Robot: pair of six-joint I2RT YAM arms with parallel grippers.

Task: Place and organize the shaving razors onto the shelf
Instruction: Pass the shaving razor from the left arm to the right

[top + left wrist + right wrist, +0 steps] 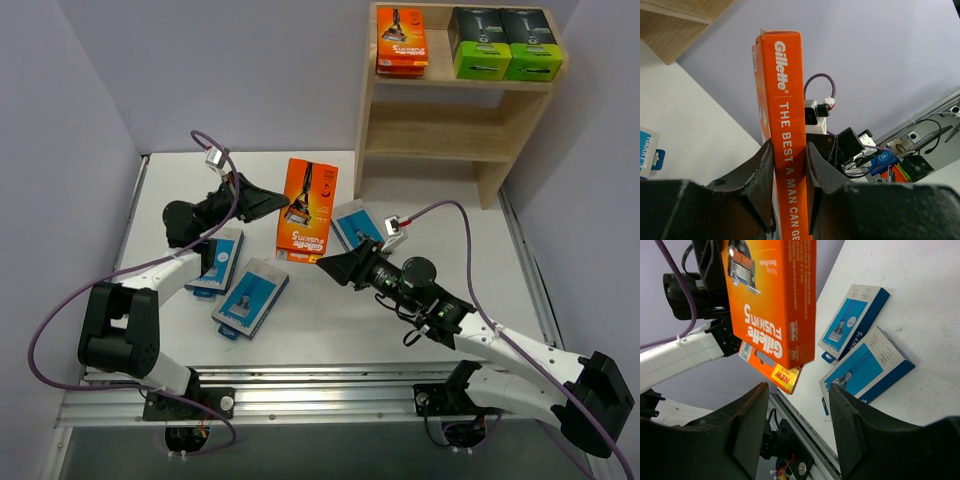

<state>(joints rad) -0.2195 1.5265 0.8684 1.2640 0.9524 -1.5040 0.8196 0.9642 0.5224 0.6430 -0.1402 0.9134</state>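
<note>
Starting at the left of the surface (330, 325), one blue card (216, 262) lies flat beside the left arm. A second blue card (251, 296) lies just beside it, and neither is shelved yet. The right wrist view catches the end of their lettering, "RY'S", so Harry's by the look of it. Moving along, the left end effector (283, 205) is clenched on the edge of an orange pack (308, 205), holding it upright in the air above the middle of the surface. The spine reads "Gillette" and "THE BEST A MAN CAN GE", cut off by the edge of the picture. The face reads "Gillette Fusion5", with a yellow "NEW" tab below. Just to its right, the right end effector (328, 264) points at that pack with its fingers spread and nothing between them. A third blue card (352, 222) lies beside it, partly hidden. At the far right stands the shelf (436, 153). Its top tier carries an orange stack (401, 42), apparently two packs, next to two green and black boxes (505, 42). The print up there is too small to read. The lower tier shows nothing on it. So I'd call it about halfway: four packs look placed, one is in the air, and three blue cards are left.
</note>
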